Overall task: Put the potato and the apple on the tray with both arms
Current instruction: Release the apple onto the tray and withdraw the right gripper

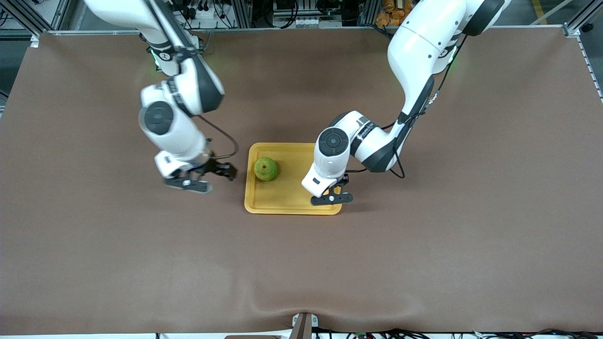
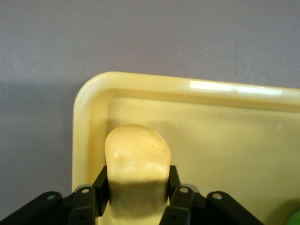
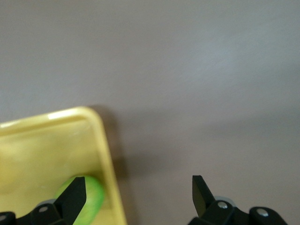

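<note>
While apple [image 1: 266, 168] sits on yellow tray [image 1: 282, 205] at right arm's end, left gripper [image 2: 137, 197] hangs over tray corner, fingers clamped on potato [image 2: 136, 161]. Right gripper [image 1: 207, 176] hovers above table beside tray, fingers spread apart, holding nothing.

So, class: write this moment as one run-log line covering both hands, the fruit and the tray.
left hand: shut on potato, over tray | right hand: open, over table beside tray | apple: on tray
</note>
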Controlling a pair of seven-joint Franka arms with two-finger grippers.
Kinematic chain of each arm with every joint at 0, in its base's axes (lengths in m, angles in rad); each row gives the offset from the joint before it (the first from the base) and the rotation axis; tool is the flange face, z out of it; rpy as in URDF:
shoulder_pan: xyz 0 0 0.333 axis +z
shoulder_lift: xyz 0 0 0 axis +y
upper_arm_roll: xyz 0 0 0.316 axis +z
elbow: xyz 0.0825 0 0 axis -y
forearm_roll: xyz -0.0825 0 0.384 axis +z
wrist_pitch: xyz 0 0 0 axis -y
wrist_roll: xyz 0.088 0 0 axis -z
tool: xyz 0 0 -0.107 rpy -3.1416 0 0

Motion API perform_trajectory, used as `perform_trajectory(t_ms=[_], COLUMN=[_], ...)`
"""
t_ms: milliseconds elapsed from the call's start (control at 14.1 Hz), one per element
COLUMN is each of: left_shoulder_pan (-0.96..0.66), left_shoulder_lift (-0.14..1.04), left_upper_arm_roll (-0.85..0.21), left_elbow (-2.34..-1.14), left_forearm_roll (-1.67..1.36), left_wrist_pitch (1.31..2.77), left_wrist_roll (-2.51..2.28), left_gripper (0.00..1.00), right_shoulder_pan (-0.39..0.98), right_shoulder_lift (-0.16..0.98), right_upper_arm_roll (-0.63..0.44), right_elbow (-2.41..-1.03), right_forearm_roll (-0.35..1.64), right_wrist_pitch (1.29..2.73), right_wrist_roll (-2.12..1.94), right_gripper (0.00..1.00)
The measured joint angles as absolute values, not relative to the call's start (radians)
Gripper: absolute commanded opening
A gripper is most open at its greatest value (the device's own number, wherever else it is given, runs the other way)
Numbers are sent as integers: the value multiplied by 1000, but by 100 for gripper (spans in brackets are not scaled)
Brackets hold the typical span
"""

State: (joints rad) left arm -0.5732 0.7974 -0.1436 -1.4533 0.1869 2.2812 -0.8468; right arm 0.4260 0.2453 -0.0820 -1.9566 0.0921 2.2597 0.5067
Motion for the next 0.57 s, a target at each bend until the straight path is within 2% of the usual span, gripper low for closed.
perform_trajectory(t_ms=[283, 566], left_shoulder_pan=[-578, -578], left_shoulder_lift=[811, 812], left_upper_arm_roll=[-143, -143], left_elbow=[-1442, -1441], left_forearm_roll=[215, 243], left_wrist_pitch=[2304, 2310], left_wrist_roll=[-844, -843], left_gripper=[0, 0], right_shoulder_pan=[284, 199], right_shoulder_lift=[134, 16], right_upper_arm_roll=[-83, -83], right_elbow=[-2009, -2012], right_forearm_roll=[94, 94], right_wrist_pitch=[2240, 2059], right_wrist_roll=[305, 163], right_gripper=[100, 100])
